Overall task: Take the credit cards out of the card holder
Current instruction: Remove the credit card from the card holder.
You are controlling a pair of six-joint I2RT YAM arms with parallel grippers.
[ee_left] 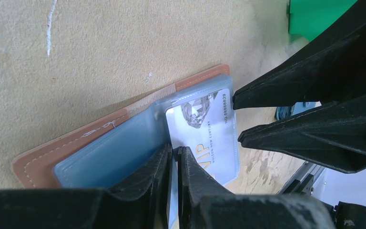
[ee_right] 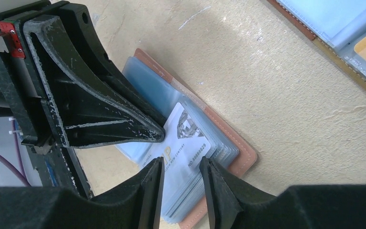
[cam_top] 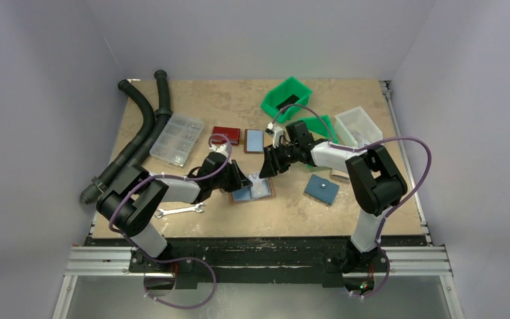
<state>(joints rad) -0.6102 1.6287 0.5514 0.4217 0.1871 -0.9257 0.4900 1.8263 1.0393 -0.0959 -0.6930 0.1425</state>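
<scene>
The brown card holder (cam_top: 263, 191) lies open on the table, its clear blue sleeves fanned out (ee_left: 76, 143) (ee_right: 240, 157). A pale credit card (ee_left: 205, 129) marked VIP sits in the top sleeve (ee_right: 186, 138). My left gripper (cam_top: 243, 181) (ee_left: 175, 149) is shut on the thin edge of a sleeve beside the card. My right gripper (cam_top: 266, 167) (ee_right: 181, 161) is open, its fingertips straddling the card's numbered end from the opposite side. In the left wrist view the right gripper's fingers (ee_left: 286, 86) reach the card's far edge. A tan card is visible in another holder.
A second open card holder (cam_top: 255, 139) and a red wallet (cam_top: 226, 135) lie behind. A blue snap pouch (cam_top: 322, 189) is to the right. Green bins (cam_top: 285, 96), a white bin (cam_top: 358, 125), a clear organizer box (cam_top: 177, 138), black hoses (cam_top: 143, 126) and a wrench (cam_top: 179, 211) surround them.
</scene>
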